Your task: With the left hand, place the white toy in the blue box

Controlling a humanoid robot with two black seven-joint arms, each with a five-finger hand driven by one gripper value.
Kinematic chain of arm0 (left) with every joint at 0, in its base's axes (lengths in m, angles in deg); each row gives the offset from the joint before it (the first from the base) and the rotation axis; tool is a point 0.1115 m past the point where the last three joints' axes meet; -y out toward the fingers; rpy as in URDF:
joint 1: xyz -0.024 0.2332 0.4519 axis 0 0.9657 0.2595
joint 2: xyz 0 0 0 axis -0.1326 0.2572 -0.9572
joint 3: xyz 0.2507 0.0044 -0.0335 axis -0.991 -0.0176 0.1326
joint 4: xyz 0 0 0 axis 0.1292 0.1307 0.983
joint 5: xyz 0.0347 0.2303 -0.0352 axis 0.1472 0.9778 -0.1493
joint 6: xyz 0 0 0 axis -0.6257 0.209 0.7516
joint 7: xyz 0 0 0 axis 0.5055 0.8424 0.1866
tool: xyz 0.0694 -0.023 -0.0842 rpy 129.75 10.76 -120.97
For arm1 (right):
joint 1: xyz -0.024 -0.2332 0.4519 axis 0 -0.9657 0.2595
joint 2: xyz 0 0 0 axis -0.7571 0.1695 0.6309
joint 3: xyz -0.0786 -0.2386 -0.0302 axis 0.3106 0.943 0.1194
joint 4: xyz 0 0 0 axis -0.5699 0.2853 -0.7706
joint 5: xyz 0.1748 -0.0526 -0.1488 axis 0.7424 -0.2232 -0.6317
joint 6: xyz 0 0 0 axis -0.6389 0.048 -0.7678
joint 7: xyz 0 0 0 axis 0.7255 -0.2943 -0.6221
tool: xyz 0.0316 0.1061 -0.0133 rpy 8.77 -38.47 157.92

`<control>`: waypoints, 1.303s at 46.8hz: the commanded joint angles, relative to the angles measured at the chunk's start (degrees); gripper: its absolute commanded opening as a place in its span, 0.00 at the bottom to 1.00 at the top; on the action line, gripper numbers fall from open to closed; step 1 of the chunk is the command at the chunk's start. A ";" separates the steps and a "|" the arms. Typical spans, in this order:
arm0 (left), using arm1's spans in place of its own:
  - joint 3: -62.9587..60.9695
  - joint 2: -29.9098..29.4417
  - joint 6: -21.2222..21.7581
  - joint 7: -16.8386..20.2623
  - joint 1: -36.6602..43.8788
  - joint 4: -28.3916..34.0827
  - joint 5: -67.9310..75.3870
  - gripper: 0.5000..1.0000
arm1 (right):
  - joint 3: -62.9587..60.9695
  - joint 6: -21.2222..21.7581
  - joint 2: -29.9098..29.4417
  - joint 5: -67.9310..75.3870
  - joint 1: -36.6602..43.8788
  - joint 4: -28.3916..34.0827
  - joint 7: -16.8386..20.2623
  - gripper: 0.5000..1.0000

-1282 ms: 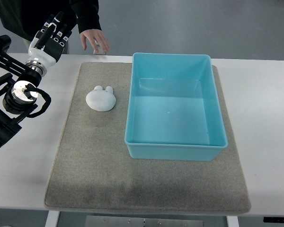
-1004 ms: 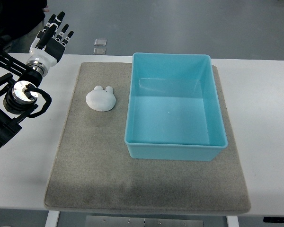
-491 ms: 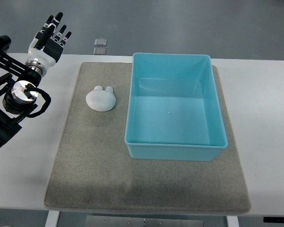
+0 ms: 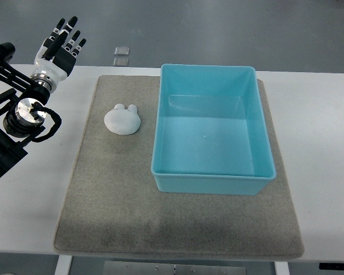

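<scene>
Over at the far left corner of the bench (image 4: pixel 327 143), the left robot hand (image 4: pixel 60 47) hangs with its fingers (image 4: pixel 69 28) spread wide and nothing in them, and it is the only one in sight, so the reach looks to be its job. From it the white toy (image 4: pixel 122 120) lies to the right and nearer the robot's side, well apart, resting on the grey mat (image 4: pixel 114 212) with its two little ears pointing away toward the far edge. Just right of the toy, close but not touching, stands the blue box (image 4: pixel 212 183), empty.
</scene>
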 commanded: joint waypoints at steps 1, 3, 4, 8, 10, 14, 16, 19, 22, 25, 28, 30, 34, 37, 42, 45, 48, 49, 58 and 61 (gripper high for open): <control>-0.63 -0.08 -0.82 0.10 -0.19 0.44 -0.01 0.99 | 0.02 0.00 0.00 0.00 0.01 0.00 0.00 0.87; -0.80 -0.08 -0.82 0.01 -0.19 0.70 -0.01 0.99 | -0.06 0.00 0.00 0.00 0.01 0.00 0.00 0.87; -0.98 -0.08 -0.82 0.10 -0.19 0.70 -0.01 0.99 | -0.06 0.00 0.00 0.00 0.01 0.00 0.00 0.87; -1.68 -0.08 -0.91 0.10 -0.19 0.79 -0.01 0.99 | -0.06 0.00 0.00 0.00 0.01 0.00 0.00 0.87; -2.03 -0.08 -1.08 0.10 -0.19 0.79 0.08 0.99 | 0.02 0.00 0.00 0.00 0.01 0.00 0.00 0.87; -2.82 -0.16 -2.75 0.01 -0.19 0.79 0.08 0.99 | 0.02 0.00 0.00 0.00 0.01 0.00 0.00 0.87; -3.09 -0.16 -3.98 0.10 -0.11 0.88 0.26 0.99 | -0.06 0.00 0.00 0.00 0.01 0.00 0.00 0.87; -3.27 -0.16 -5.21 0.10 -0.10 0.97 0.52 0.99 | -0.06 0.00 0.00 0.00 0.01 0.00 0.00 0.87; -3.53 -0.25 -5.48 0.10 -0.10 0.97 0.87 0.99 | -0.06 0.00 0.00 0.00 0.01 0.00 0.00 0.87; -3.70 -0.34 -5.56 0.18 -0.10 0.97 2.71 0.98 | 0.02 0.00 0.00 0.00 0.01 0.00 0.00 0.87; -3.88 -0.43 -5.48 0.36 -0.10 0.88 5.87 0.98 | 0.02 0.00 0.00 0.00 0.01 0.00 0.00 0.87; -3.79 -0.43 -5.48 0.36 -0.10 0.88 8.24 0.97 | 0.02 0.00 0.00 0.00 0.01 0.00 0.00 0.87; -3.88 -0.78 -5.48 0.36 -0.10 0.88 13.60 0.95 | -0.06 0.00 0.00 0.00 0.01 0.00 0.00 0.87; -3.88 -0.95 -5.48 0.36 -0.10 0.88 18.00 0.95 | -0.06 0.00 0.00 -0.08 0.01 0.00 0.00 0.87; -3.97 -1.83 -5.39 0.53 -0.19 0.97 27.92 0.94 | 0.02 0.00 0.00 0.00 0.01 0.00 0.00 0.87; -3.88 -2.45 -5.22 0.71 -0.19 0.97 35.30 0.94 | -0.06 0.00 0.00 0.00 0.01 0.00 0.00 0.87; -3.88 -2.97 -4.95 1.94 -0.19 0.97 42.33 0.94 | 0.02 0.00 0.00 0.00 0.01 0.00 0.00 0.87; -3.88 -3.24 -4.86 2.55 -0.19 0.97 44.36 0.94 | 0.02 0.00 0.00 -0.08 0.01 0.00 0.00 0.87; -4.06 -5.52 -4.77 6.77 -0.19 0.88 57.37 0.89 | -0.06 0.00 0.00 0.00 0.01 0.00 0.00 0.87; -4.06 -6.14 -4.77 7.39 -0.19 0.88 60.98 0.88 | 0.02 0.00 0.00 0.00 0.01 0.00 0.00 0.87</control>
